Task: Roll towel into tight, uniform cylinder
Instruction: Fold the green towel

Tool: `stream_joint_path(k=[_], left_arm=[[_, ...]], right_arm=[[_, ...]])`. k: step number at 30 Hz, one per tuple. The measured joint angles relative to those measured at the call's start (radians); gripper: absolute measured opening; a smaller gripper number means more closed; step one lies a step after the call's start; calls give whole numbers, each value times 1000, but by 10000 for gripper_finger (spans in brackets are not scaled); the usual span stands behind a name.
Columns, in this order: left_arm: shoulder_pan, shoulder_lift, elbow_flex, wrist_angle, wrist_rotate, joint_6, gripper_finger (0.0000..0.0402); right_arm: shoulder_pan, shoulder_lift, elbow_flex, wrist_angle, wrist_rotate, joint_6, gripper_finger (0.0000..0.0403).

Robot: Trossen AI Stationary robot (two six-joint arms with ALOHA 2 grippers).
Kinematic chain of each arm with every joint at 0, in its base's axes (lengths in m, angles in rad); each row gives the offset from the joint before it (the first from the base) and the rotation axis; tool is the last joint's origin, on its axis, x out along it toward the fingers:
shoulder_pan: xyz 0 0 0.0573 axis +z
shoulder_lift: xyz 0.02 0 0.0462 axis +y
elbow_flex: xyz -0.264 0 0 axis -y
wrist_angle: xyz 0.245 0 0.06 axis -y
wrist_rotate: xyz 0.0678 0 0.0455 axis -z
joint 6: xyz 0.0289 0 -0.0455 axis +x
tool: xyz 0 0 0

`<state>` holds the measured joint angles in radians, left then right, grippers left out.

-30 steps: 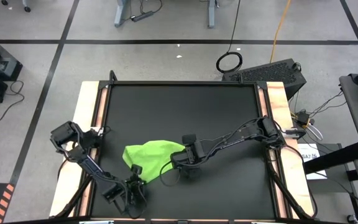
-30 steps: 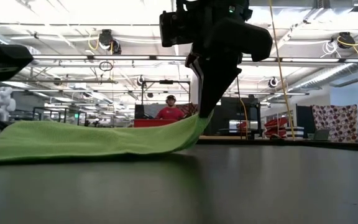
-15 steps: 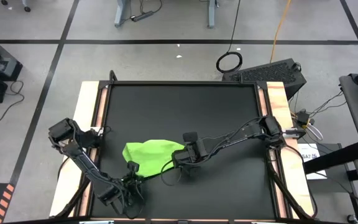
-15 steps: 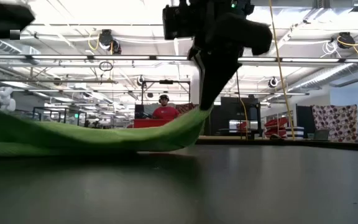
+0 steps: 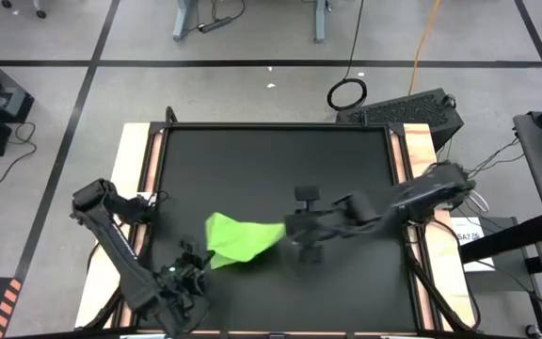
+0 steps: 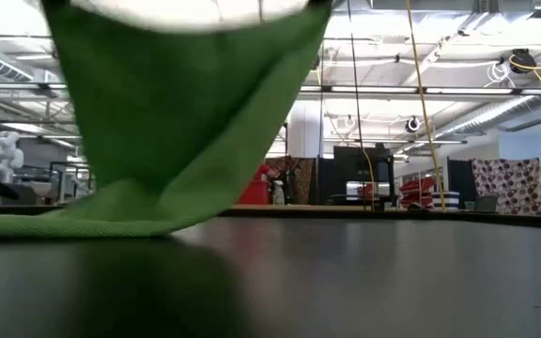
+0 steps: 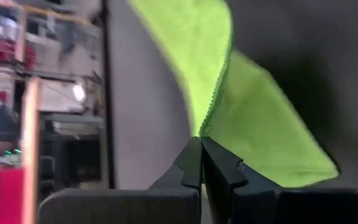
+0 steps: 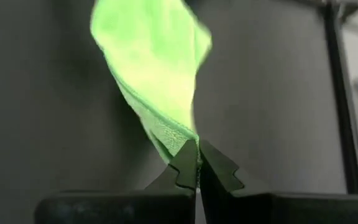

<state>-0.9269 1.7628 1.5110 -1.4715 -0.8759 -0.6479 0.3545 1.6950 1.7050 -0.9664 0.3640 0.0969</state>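
Note:
The lime-green towel [image 5: 241, 238] is raised over the near middle of the black table [image 5: 271, 160]. In the low view it hangs down from above as a broad sheet [image 6: 186, 103], and its lower part [image 6: 54, 225] lies on the table top. My left gripper [image 5: 202, 260] is shut on the towel's near-left end. My right gripper [image 5: 284, 232] is shut on its right end. Both grippers slant downward. My left gripper pinches the towel's hemmed edge [image 7: 205, 127] between its two fingertips, slanting down from the near left. The cloth spreads away from the fingers beyond the pinch. My right gripper pinches a bunched corner of the towel [image 8: 180, 138] between its fingertips, slanting down from the right. Several layers seem gathered there, and the cloth runs away from the fingers.
Pale wooden rails [image 5: 139, 179] run along the table's left and right sides. The far half of the table top [image 5: 271, 151] is bare black surface. A black box [image 5: 412, 111] and a cable ring [image 5: 346, 93] lie on the floor beyond the far right corner.
Both grippers have risen, staying shut on the towel, and the right one has also gone a little toward the table's right edge. The towel's held ends have been lifted off the table, so it now hangs as a sheet. Its lower part has stayed on the table.

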Motion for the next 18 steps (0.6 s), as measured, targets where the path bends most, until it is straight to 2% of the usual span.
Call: stream_joint_path(k=[3,11,18], left_arm=[[-23,0,111,-52,-81,11,6],[-96,-1,391,-4,-271,286,6],[-128,-1,523,213,-293,642,6]], right_arm=[[55,-87,0,30,-12,-44,0],[227,-255,0,185,-149,-158,0],[365,-299,1,251,-161,-229,0]])
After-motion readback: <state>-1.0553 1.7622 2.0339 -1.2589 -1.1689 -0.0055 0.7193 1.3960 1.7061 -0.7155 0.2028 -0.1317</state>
